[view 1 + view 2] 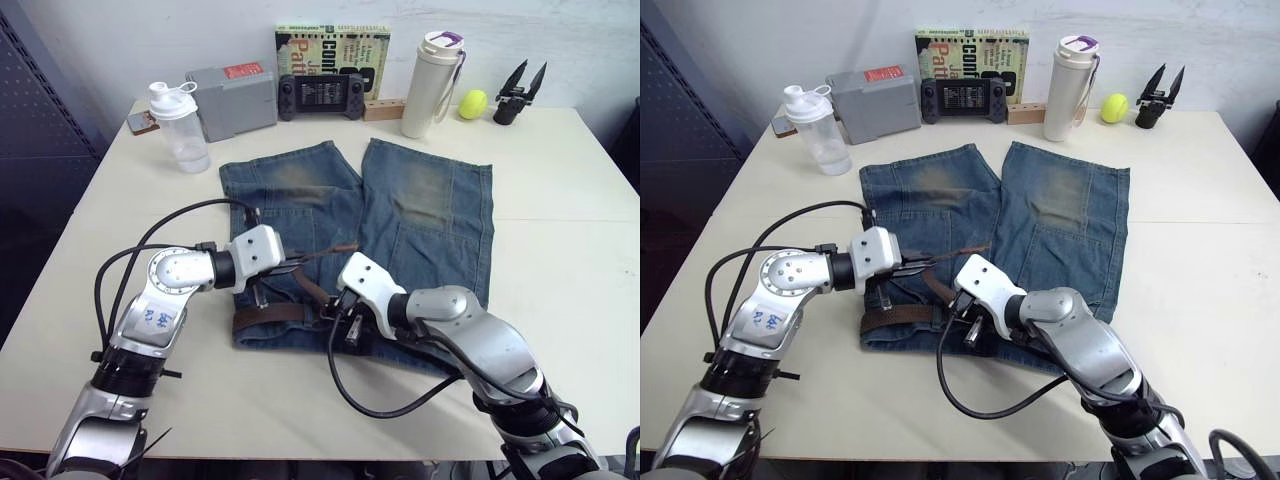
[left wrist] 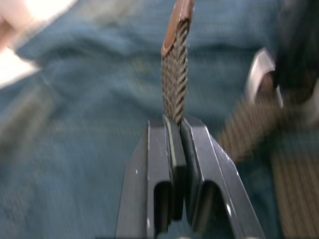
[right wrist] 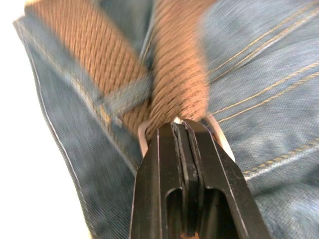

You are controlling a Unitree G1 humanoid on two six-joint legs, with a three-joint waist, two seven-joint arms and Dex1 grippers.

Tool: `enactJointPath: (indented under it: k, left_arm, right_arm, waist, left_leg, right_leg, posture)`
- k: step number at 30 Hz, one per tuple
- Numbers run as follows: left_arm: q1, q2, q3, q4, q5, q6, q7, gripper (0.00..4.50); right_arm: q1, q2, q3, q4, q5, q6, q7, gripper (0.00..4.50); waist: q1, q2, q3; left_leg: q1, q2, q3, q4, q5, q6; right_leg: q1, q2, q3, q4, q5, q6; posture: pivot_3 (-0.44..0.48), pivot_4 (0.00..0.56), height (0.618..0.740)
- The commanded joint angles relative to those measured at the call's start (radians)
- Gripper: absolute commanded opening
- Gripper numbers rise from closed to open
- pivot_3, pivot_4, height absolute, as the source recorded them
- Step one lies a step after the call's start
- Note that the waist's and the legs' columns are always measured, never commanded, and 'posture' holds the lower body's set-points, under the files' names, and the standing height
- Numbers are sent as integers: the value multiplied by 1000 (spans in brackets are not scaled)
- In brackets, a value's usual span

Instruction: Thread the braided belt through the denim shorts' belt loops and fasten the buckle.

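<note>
While bare worktop (image 1: 560,300) is left beside the denim shorts (image 1: 420,215), the braided belt (image 2: 175,79) is clamped by the left pincer (image 2: 175,124), tip raised legward; the buckle (image 3: 219,142) is gripped by the right pincer (image 3: 184,127).

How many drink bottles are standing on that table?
2. A clear shaker bottle stands at the back left beside the grey box; a tall white bottle stands at the back right, near the tennis ball.

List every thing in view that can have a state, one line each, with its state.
braided belt: partly along the waistband, tip end lifted, unfastened
buckle: not fastened
denim shorts: spread flat on the table
left gripper: shut on the braided belt near its tip
right gripper: shut at the buckle end of the belt
shaker bottle: upright, lid closed
white tumbler: upright, lid on
</note>
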Motion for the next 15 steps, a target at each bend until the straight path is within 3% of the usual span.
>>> enactJointPath:
  k: [1, 5, 8, 10, 13, 14, 15]
  left_arm:
    - [18, 30, 1, -72, 39, -36, 13, 0]
    - [37, 28, 19, -106, 28, -16, 28, 0]
    - [40, 22, 12, -136, 23, 13, 33, 0]
    - [35, 13, 11, -144, 13, 30, 35, 0]
    - [20, 11, 9, -136, 12, 36, 32, 0]
    - [15, 8, 9, -133, 9, 41, 30, 0]
    - [12, 7, 10, -131, 7, 44, 29, 0]
  right_arm:
    - [-1, 31, -77, -91, 46, 38, -50, 12]
    - [14, 71, -159, -166, 88, 79, -94, 12]
    - [61, 44, -199, -244, 133, 67, -81, 887]
    - [136, -27, -219, -326, 176, 14, -30, 1965]
    - [235, -192, -144, -381, 141, -119, -15, 3263]
    - [261, -236, -107, -371, 109, -172, -36, 3981]
    - [281, -269, -78, -360, 84, -217, -51, 4376]
  waist:
    - [7, -1, 1]
    - [8, -1, 2]
    - [9, -1, 2]
    - [10, -1, 2]
    - [10, -2, 3]
    - [10, -4, 4]
    - [10, -4, 5]
  left_leg:
    - [0, 0, 0, 0, 0, 0]
    - [-1, -1, 0, 0, 0, 0]
    - [-1, -1, 0, 0, 0, 0]
    - [-1, -1, -1, -1, 0, 0]
    - [-1, -2, 0, -1, 0, 0]
    - [-1, -2, 0, -1, 0, 0]
    - [0, -2, 1, -1, 0, 0]
  right_leg:
    - [0, 0, 0, 0, 0, 0]
    - [0, 0, 0, 0, 0, 0]
    - [0, 0, 0, 0, 0, 0]
    - [0, 0, 0, 0, 0, 0]
    - [0, 0, 0, -1, 0, 0]
    - [0, -1, 0, -1, 0, 0]
    - [0, -1, 0, -1, 0, 0]
  posture:
    - [0, 150, 731]
    - [0, 150, 731]
    - [0, 150, 731]
    - [0, 150, 731]
    - [0, 150, 731]
    - [0, 150, 731]
    - [0, 150, 731]
